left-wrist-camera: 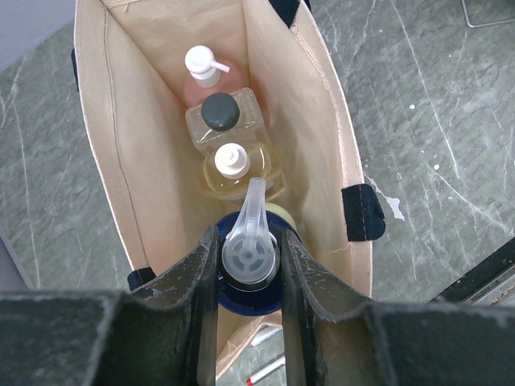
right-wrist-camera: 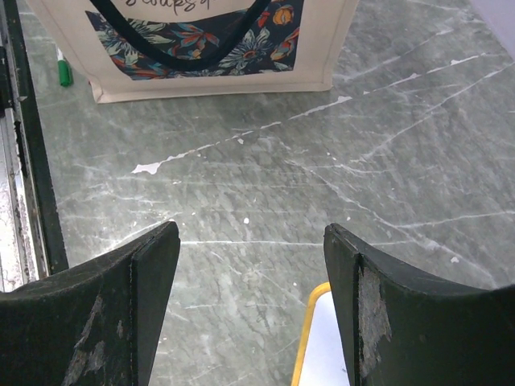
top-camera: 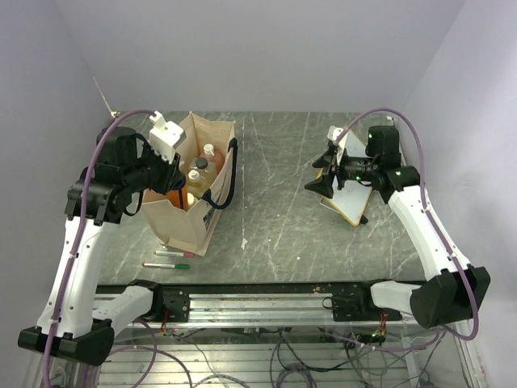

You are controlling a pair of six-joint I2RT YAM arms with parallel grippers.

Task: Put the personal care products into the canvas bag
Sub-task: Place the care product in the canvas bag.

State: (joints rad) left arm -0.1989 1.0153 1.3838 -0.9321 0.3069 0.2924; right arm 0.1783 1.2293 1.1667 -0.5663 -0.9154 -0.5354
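Note:
The canvas bag (top-camera: 192, 222) stands open at the left, and its floral print shows in the right wrist view (right-wrist-camera: 201, 40). Inside it stand in a row the salmon-pink bottle (left-wrist-camera: 203, 71), the clear black-capped bottle (left-wrist-camera: 219, 114) and the amber bottle (left-wrist-camera: 233, 163). The pale green bottle's cream cap (left-wrist-camera: 283, 214) peeks out behind my fingers. My left gripper (left-wrist-camera: 249, 237) is shut on the blue-and-white top of the orange bottle (left-wrist-camera: 248, 259) and holds it in the bag's mouth (top-camera: 179, 194). My right gripper (right-wrist-camera: 251, 233) is open and empty above the table (top-camera: 320, 174).
A wood-framed whiteboard (top-camera: 355, 194) lies under the right gripper, and its yellow edge shows in the right wrist view (right-wrist-camera: 310, 322). Red (top-camera: 170, 253) and green (top-camera: 166, 265) marker pens lie in front of the bag. The mounting rail (top-camera: 258, 303) runs along the near edge.

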